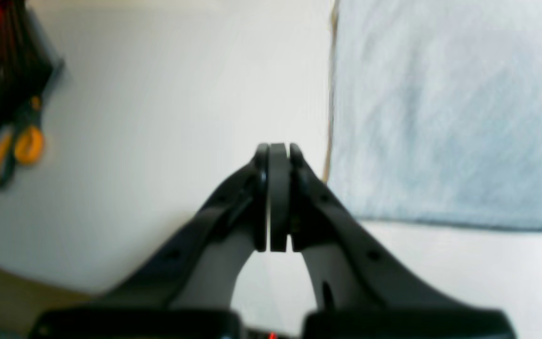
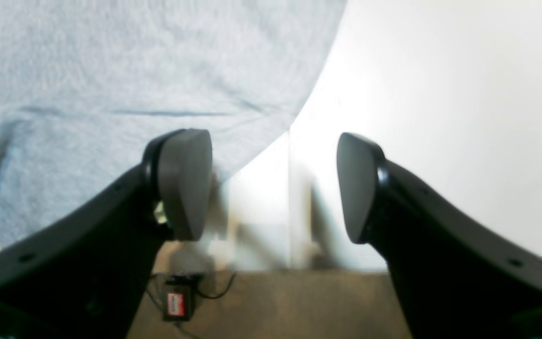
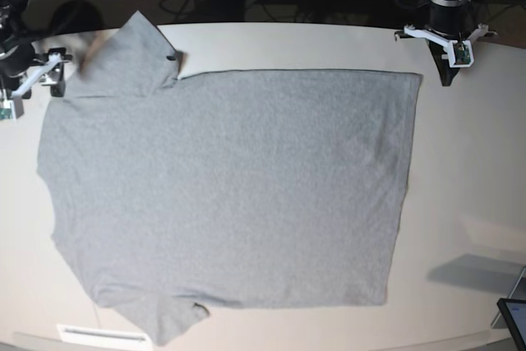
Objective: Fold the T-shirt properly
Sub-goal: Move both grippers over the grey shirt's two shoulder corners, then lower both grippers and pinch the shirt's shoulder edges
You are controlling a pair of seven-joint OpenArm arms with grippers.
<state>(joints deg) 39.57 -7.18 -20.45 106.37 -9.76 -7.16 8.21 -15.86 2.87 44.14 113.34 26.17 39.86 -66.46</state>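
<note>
Overhead, both small: left end effector point(image 1: 278, 197) closed empty, right end effector point(image 2: 275, 188) open beside T-shirt point(image 3: 230, 195).

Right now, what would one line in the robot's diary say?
T-shirt: spread flat on table | left gripper: shut, empty | right gripper: open, at sleeve

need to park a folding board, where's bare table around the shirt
Widest bare table lies between the T-shirt hem and the table's edge, below the shut left hand. A narrower strip runs along the far edge beyond the shirt. The sleeve corner by the open right hand is crowded.
</note>
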